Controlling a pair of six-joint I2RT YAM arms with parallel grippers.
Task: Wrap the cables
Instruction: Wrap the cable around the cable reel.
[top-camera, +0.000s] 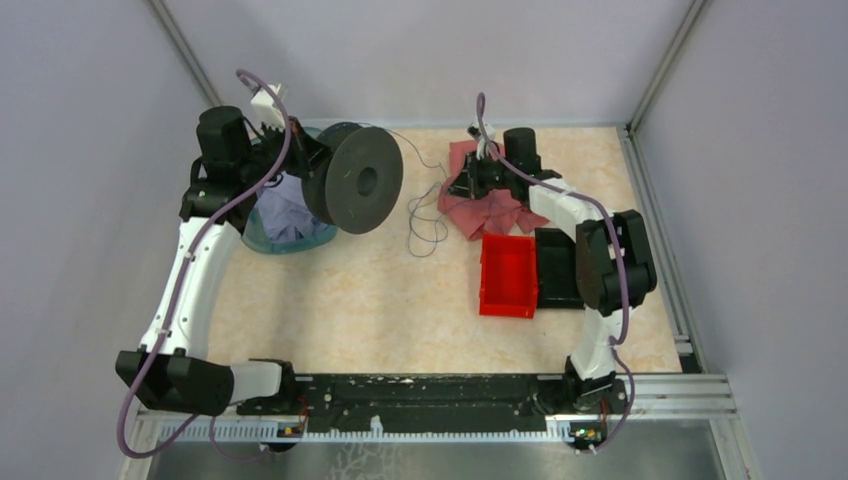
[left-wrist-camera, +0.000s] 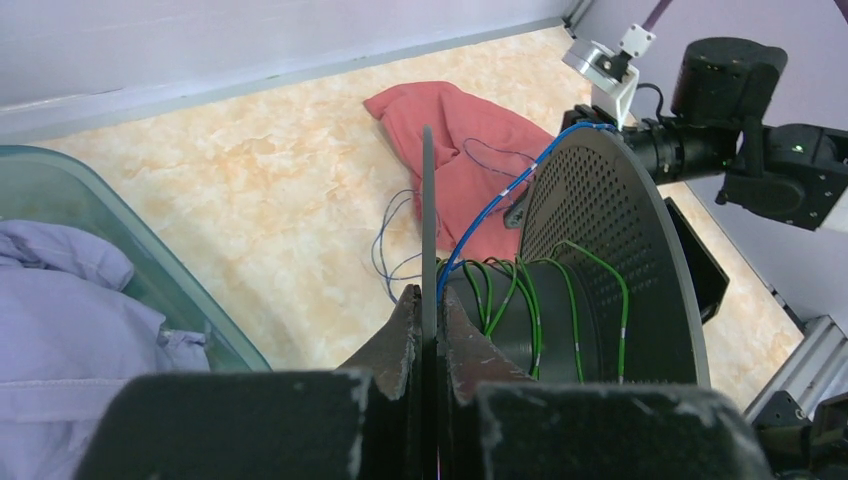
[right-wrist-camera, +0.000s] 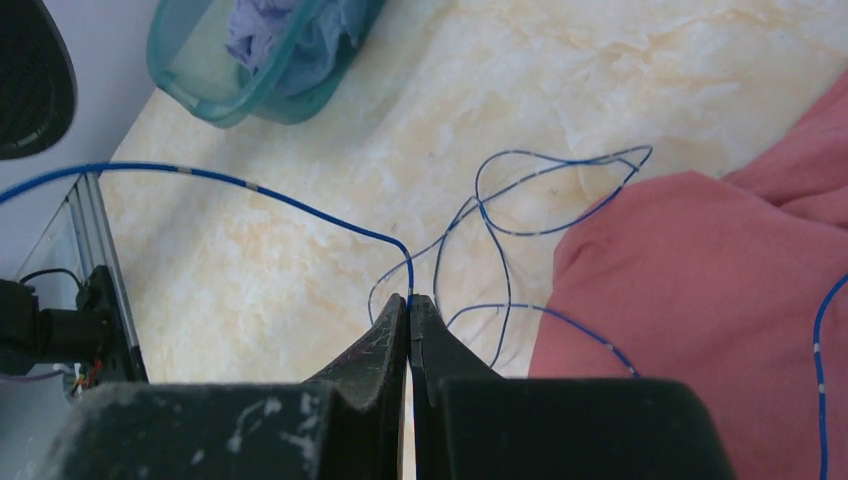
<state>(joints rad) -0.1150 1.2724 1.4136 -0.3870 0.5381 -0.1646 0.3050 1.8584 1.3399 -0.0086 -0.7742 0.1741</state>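
Observation:
A large black spool (top-camera: 355, 180) hangs above the table at the back left, with my left gripper (left-wrist-camera: 428, 298) shut on the thin edge of its near flange (left-wrist-camera: 428, 200). Green cable (left-wrist-camera: 530, 310) is wound on the hub. A thin blue cable (left-wrist-camera: 490, 210) runs from the hub towards the right arm. My right gripper (right-wrist-camera: 410, 300) is shut on this blue cable (right-wrist-camera: 300, 205) well above the table. More of it lies in loose loops (right-wrist-camera: 540, 200) beside the red cloth (right-wrist-camera: 700, 300). From above, the loops (top-camera: 425, 225) show between spool and cloth.
A teal basket (top-camera: 262, 238) holding lilac cloth stands under the left arm. The red cloth (top-camera: 485, 205) lies at the back centre, under the right wrist. A red bin (top-camera: 508, 275) and a black bin (top-camera: 560, 265) sit side by side in front of it.

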